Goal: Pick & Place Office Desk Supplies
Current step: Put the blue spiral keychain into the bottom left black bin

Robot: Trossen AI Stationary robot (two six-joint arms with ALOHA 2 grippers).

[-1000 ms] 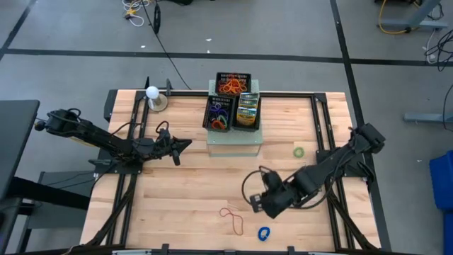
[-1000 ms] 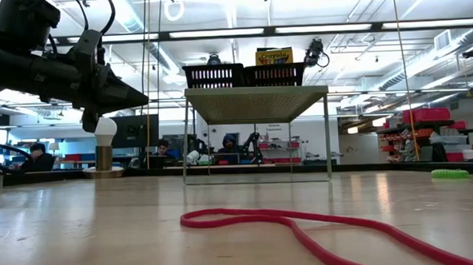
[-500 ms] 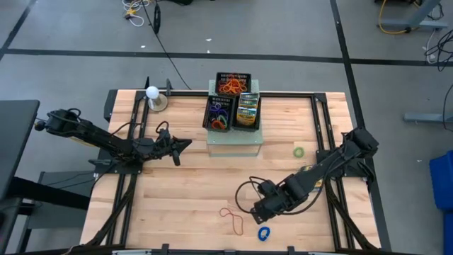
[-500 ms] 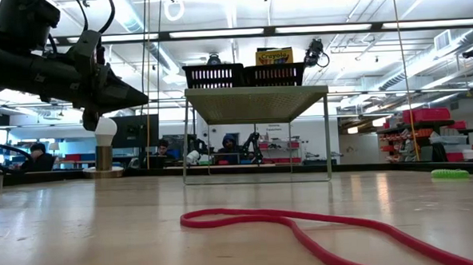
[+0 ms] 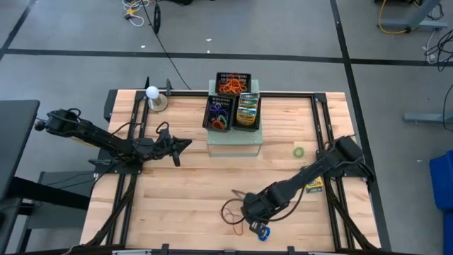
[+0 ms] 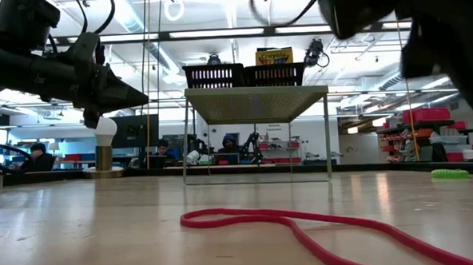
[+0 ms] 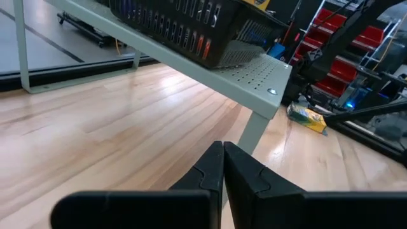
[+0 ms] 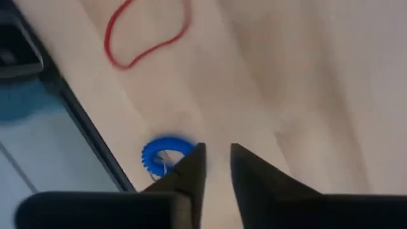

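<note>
1 blue loop [image 8: 166, 154], 1 red rubber band [image 8: 147, 32], right gripper [image 8: 216, 166] slightly parted

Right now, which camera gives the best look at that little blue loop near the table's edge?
The right wrist view: the blue loop lies in plain sight, just beside the right gripper, whose fingers stand slightly apart. The high view shows it tiny, partly under the arm. The low and left wrist views miss it.

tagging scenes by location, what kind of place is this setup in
Probably a robotics lab or workshop: red storage bins line shelves behind the wooden table, people sit at workstations in the background, and cables lie on the grey floor.
</note>
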